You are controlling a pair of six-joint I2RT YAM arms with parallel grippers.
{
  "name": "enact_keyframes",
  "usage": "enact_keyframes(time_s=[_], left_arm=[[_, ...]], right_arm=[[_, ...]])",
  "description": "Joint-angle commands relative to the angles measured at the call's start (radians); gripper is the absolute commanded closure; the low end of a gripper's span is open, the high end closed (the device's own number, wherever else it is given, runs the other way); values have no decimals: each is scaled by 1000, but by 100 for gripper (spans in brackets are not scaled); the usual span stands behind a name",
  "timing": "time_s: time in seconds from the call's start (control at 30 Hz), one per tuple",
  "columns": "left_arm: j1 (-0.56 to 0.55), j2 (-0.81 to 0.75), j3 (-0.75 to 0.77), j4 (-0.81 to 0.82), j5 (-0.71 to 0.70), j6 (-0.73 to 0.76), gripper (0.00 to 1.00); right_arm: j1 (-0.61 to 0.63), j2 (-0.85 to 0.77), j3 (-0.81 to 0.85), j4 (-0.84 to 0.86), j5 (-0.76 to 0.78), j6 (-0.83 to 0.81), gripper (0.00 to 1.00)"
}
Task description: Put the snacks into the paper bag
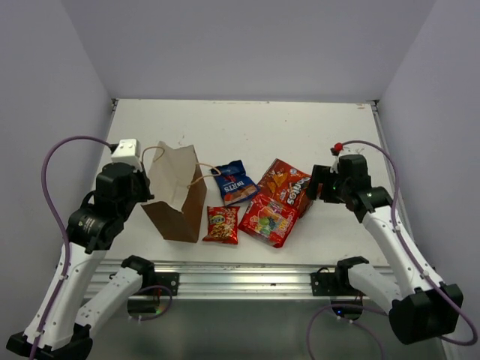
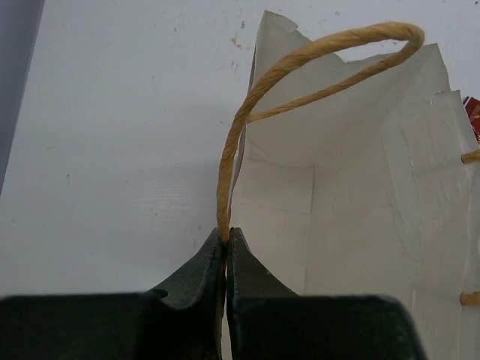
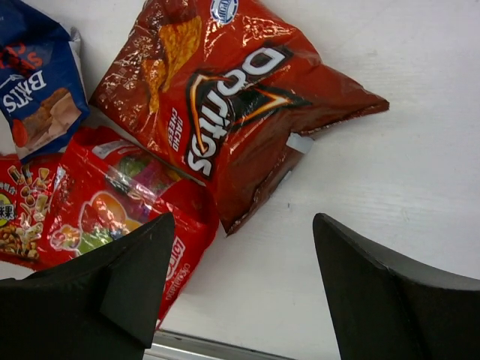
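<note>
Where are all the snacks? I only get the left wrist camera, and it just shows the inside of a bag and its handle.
Observer: Four packets lie on the table, all to the right of the paper bag.
Operator: Which one is closest to the bag?
Observer: The small red-yellow packet; it lies right beside the bag's near corner.
Operator: What is the other arm doing?
Observer: The right gripper hangs open over the edge of the big chip bag.
</note>
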Motion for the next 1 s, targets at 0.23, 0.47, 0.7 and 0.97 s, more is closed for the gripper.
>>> enact_keyframes(time_s=[0.23, 0.47, 0.7, 0.97], left_arm=[[-3, -18, -16, 20, 23, 12, 100], [-3, -35, 9, -4, 21, 10, 100], [-3, -64, -8, -11, 18, -1, 100], [-3, -84, -25, -15, 18, -8, 100]], right_arm=[[32, 260, -22, 256, -18, 51, 23], [78, 325, -122, 321, 30, 77, 32], [86, 400, -149, 354, 47, 72, 64], [164, 334, 114, 201, 150, 27, 100]])
